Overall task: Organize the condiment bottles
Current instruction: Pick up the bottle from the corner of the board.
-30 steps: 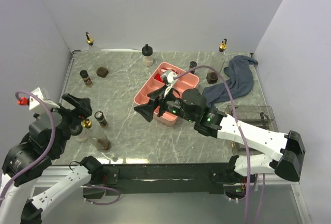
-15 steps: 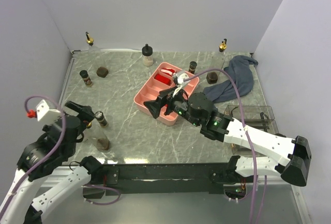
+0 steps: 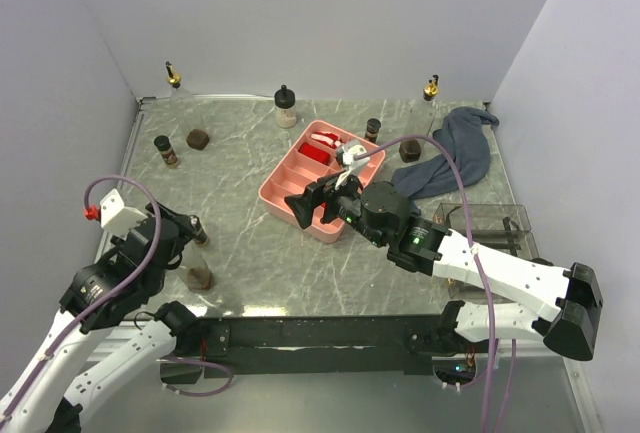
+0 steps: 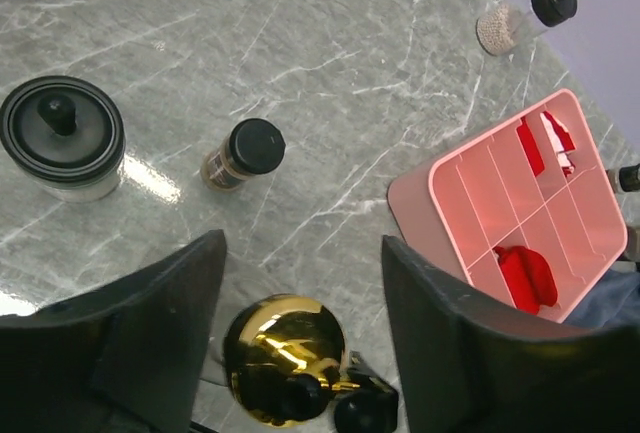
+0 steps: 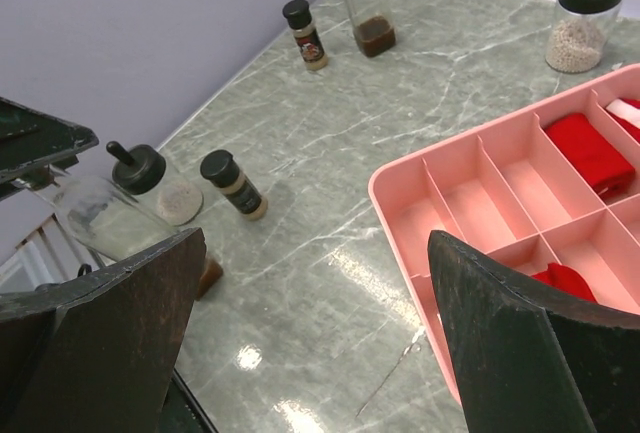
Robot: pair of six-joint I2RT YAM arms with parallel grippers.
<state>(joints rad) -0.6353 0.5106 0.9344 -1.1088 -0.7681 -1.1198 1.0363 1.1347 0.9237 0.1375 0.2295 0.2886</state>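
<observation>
A tall clear bottle with a gold pourer top [image 4: 285,358] stands near the table's front left, its brown base [image 3: 198,275] showing. My left gripper [image 4: 303,243] [image 3: 178,233] is down over it, still closing around it. A small black-capped bottle [image 4: 243,153] [image 3: 196,229] and a black-lidded jar [image 4: 62,138] stand just beyond. My right gripper [image 5: 316,238] [image 3: 300,205] hangs open above the front edge of the pink tray [image 3: 275,193], holding nothing. More bottles [image 3: 173,78] [image 3: 285,103] [image 3: 431,88] line the back wall.
Red and white packets [image 3: 320,148] lie in the tray's far compartments. A blue-grey cloth [image 3: 455,158] is bunched at the back right. A clear box [image 3: 490,218] sits at the right edge. Walls close the table on three sides.
My left arm has swung in over the gold-topped bottle and its jaws have narrowed from wide open around it. My right arm drew back slightly and now holds still.
</observation>
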